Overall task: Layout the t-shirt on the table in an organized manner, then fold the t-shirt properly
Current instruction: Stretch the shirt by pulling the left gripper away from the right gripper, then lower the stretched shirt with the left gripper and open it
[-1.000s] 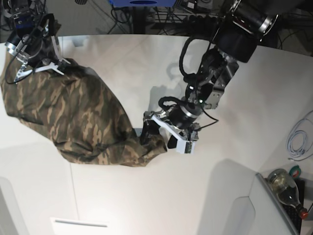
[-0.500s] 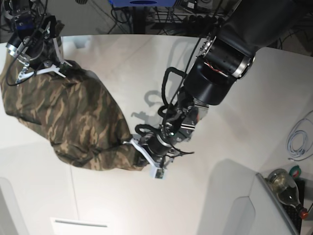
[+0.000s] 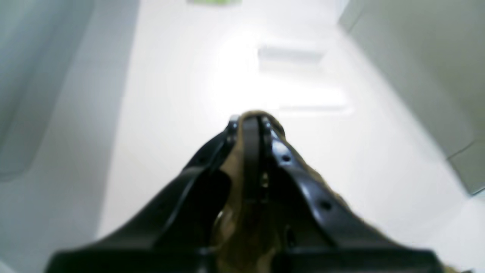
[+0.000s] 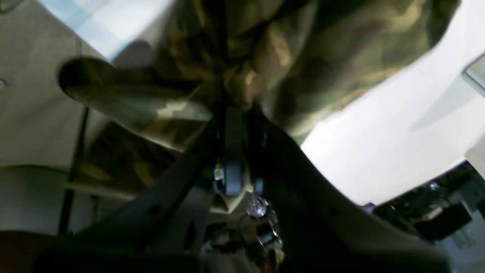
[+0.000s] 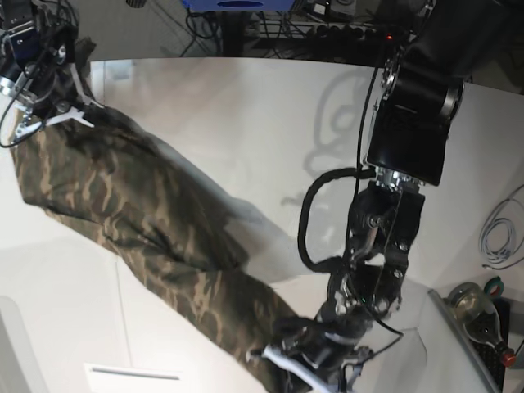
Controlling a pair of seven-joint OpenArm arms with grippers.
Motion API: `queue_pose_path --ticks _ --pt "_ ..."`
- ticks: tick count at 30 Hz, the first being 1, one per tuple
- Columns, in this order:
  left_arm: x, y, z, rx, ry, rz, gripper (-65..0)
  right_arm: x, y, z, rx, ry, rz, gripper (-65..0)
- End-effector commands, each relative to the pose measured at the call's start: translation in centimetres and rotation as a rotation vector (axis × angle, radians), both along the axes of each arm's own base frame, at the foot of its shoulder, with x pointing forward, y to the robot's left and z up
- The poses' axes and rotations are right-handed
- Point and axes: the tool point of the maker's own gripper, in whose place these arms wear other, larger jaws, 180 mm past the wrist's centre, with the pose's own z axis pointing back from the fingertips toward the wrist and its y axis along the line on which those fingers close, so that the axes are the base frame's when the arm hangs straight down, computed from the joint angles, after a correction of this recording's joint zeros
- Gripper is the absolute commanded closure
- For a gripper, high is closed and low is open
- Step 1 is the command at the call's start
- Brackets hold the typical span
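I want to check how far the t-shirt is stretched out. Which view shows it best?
The base view: the t-shirt runs as one long band across the table, between both arms. The right wrist view shows only bunched cloth at closed jaws. The left wrist view shows only a blurred scrap of it pinched at the tips.

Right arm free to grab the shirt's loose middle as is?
Probably not. The right gripper is shut on the shirt at its far corner, and the left gripper holds the other end; it would have to let go first.
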Motion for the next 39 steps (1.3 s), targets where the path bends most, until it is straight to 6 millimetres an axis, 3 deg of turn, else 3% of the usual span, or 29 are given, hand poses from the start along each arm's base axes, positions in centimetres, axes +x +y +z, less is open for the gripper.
queue_pose_path --ticks 1,6,12,15,18,22,27,30,34,39 --pt "0.9 -0.1 4.2 -0.017 -0.106 0.004 0.0 0.1 -1.0 0.8 -0.041 -0.008 0.015 -0.2" --pt "2.5 -3.6 8.3 -0.081 -0.158 -0.032 0.0 0.1 -2.1 1.4 -0.064 -0.011 0.055 -0.2" --pt "5.3 -7.9 10.5 -0.111 -0.213 -0.030 0.0 1.5 -2.3 1.9 -0.056 -0.049 0.068 -0.2" --pt "7.0 -8.1 8.6 -0.006 -0.261 0.006 0.0 2.4 -2.2 2.2 -0.053 -0.072 0.063 -0.2" --pt "7.6 -10.5 4.4 0.123 -0.282 -0.038 0.0 3.2 -1.2 2.2 -0.022 -0.099 0.046 -0.2" --pt "7.8 -9.7 0.1 0.214 -0.308 -0.009 -1.2 4.1 -0.1 2.2 0.008 -0.123 0.031 -0.2" --pt "7.5 -9.1 -2.0 0.214 -0.273 0.010 -37.8 4.2 1.2 1.8 0.047 -0.132 0.013 -0.2" --pt "7.5 -9.0 -2.1 0.211 -0.271 0.013 -49.2 4.5 1.8 1.8 0.065 -0.143 0.002 -0.2" --pt "7.8 -8.0 -1.9 0.171 -0.258 0.055 -53.2 4.4 3.0 1.4 0.103 -0.145 -0.015 -0.2" --pt "9.1 -3.1 -1.3 -0.028 -0.198 0.245 -53.2 4.3 4.2 1.1 0.136 -0.146 -0.030 -0.2"
